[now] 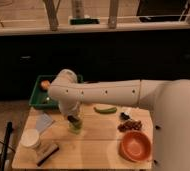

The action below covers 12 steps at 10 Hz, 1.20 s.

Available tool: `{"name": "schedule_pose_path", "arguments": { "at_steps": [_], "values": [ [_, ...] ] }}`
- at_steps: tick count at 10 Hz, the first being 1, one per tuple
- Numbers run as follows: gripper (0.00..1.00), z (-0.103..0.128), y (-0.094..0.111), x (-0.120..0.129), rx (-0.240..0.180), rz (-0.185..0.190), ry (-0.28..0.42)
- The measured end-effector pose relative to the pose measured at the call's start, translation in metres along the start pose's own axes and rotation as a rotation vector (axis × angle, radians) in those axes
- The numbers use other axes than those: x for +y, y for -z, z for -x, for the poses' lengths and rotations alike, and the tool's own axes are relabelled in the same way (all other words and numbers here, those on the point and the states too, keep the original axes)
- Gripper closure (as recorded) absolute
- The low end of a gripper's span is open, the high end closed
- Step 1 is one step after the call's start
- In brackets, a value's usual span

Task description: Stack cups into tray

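The translucent pale green cup (76, 126) stands upright on the wooden table (95, 142), left of centre. My gripper (73, 120) hangs from the white arm right at the cup's top, touching or just over its rim. The dark green tray (37, 95) sits at the table's back left corner, just behind and left of the cup; the arm's wrist covers its right part. A small orange thing (45, 84) lies in the tray. The grey metal cup is hidden from view.
An orange bowl (135, 145) sits at the front right, with a dark brown pile (130, 125) behind it. A green pod (105, 109) lies mid-table. A white round container (30, 138), a dark bar (48, 153) and a pale packet (44, 121) lie at the left.
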State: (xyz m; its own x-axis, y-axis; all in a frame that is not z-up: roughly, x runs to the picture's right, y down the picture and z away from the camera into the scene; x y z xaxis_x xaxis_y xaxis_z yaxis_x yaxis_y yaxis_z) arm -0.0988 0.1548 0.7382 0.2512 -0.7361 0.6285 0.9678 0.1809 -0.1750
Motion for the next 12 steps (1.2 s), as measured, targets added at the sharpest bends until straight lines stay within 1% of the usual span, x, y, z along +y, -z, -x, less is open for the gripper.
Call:
{"name": "schedule_pose_path", "arguments": {
  "at_steps": [1, 3, 5, 6, 12],
  "values": [
    [0.66, -0.002, -0.004, 0.001, -0.011, 0.002, -0.007],
    [0.44, -0.003, -0.011, 0.000, -0.036, 0.002, -0.018],
    [0.26, 0.000, -0.015, -0.001, -0.054, 0.002, -0.018],
    [0.20, 0.000, -0.017, 0.000, -0.064, 0.002, -0.021],
    [0.20, 0.006, -0.021, 0.005, -0.082, 0.005, -0.031]
  ]
}}
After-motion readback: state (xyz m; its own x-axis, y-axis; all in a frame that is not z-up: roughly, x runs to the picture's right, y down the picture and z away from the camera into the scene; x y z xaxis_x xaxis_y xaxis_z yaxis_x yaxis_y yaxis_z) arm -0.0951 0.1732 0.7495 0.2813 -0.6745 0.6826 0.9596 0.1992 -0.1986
